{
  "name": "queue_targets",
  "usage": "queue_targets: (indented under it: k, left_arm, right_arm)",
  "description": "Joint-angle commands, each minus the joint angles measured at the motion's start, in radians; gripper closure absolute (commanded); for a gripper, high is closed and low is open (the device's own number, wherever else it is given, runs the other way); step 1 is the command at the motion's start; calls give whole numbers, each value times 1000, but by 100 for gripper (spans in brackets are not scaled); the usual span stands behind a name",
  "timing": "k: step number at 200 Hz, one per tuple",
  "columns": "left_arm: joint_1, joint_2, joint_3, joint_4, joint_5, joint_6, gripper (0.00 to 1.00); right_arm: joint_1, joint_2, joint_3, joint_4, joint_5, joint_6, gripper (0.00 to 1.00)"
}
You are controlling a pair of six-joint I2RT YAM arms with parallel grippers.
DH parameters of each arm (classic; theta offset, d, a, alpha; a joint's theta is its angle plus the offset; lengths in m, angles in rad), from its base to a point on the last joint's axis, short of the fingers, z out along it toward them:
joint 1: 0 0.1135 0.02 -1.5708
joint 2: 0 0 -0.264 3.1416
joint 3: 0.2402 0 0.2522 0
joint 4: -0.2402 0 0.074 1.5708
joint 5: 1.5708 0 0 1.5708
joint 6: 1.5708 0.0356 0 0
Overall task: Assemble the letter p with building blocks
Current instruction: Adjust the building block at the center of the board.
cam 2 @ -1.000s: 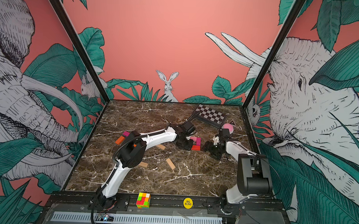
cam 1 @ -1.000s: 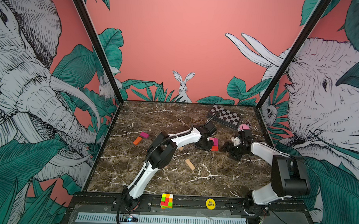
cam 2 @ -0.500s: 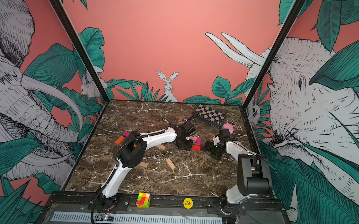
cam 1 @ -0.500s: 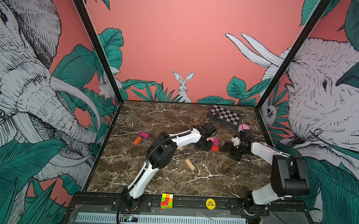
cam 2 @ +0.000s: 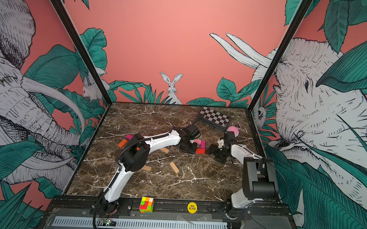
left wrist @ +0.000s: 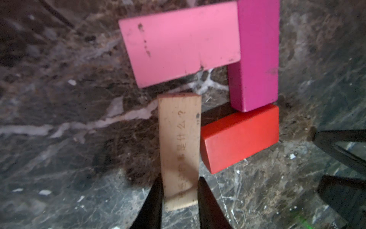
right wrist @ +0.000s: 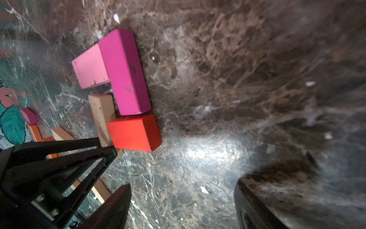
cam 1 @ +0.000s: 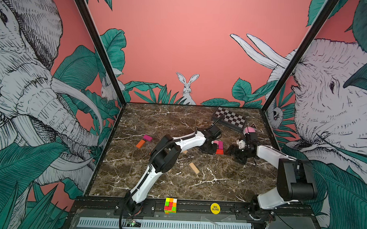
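Far left on the table (cam 1: pixel 134 180), an orange block (cam 1: pixel 140 144) and a spare magenta block (cam 1: pixel 147 138) lie just beside each other, well apart from both arms. A loose tan block (cam 1: pixel 194 168) lies alone toward the near middle.

Now the bit that matters: the left gripper (left wrist: pixel 179 176) is pinched narrow on the tan block (left wrist: pixel 180 134) close to its near end, one jaw on each long side. That block's long axis runs straight out from the gripper, near to far, parallel to the magenta block (left wrist: pixel 257 53). Its far end stops just short of the pink block (left wrist: pixel 178 43), with a thin gap. Its right side looks to be touching the end of the red block (left wrist: pixel 239 138). So pink is the top bar, magenta the right side, red the bottom of the loop and tan the stem. My guess is it only needs a small push farther away to close that gap, then a release. Can't tell if tan is flat on the marble.

Just right of red, the right gripper (right wrist: pixel 183 182) hangs wide and empty.

Far right, the checkered box (cam 1: pixel 229 118) is the only container. It's closed, so its contents are hidden.
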Motion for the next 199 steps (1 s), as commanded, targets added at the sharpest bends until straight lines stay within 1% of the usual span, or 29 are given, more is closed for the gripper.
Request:
queue_targets:
  k: [1,22,34,37,41,59,73,92,123,170,199]
  left_arm:
    - [-11,-5,-31,-56,-41,-32,78]
    - [-17,-15,-47,-67,-69,-55,81]
    - [-20,-28,-68,-64,-81,-73,82]
    - [-19,-31,-75,-61,-84,-80,83]
    - [-20,-37,-84,-57,-89,-86,84]
    - [-25,-57,-125,-31,-109,-118,87]
    - [-31,-57,-127,-37,-123,-135,89]
    - [-40,-53,-123,-36,-134,-148,90]
    - [-50,-16,-69,-79,-137,-152,90]
    - [-62,3,-41,-96,-151,-179,90]
    - [-63,41,29,-134,-151,-184,90]
  right_arm:
    - [-3,-14,7,3,3,-1,17]
    - [-3,-33,5,14,11,-2,15]
    - [-3,-46,-2,30,8,3,9]
    - [-4,-50,-5,35,6,4,3]
    - [-3,-55,-7,43,2,7,1]
    - [-3,-73,-14,70,-13,17,1]
    - [-3,-84,-14,83,-27,21,1]
    - [-3,-92,-13,90,-43,20,1]
    - [-3,-100,-15,100,-64,19,1]
    - [-5,-120,-22,111,-82,20,1]
    - [-5,-124,-25,122,-98,25,1]
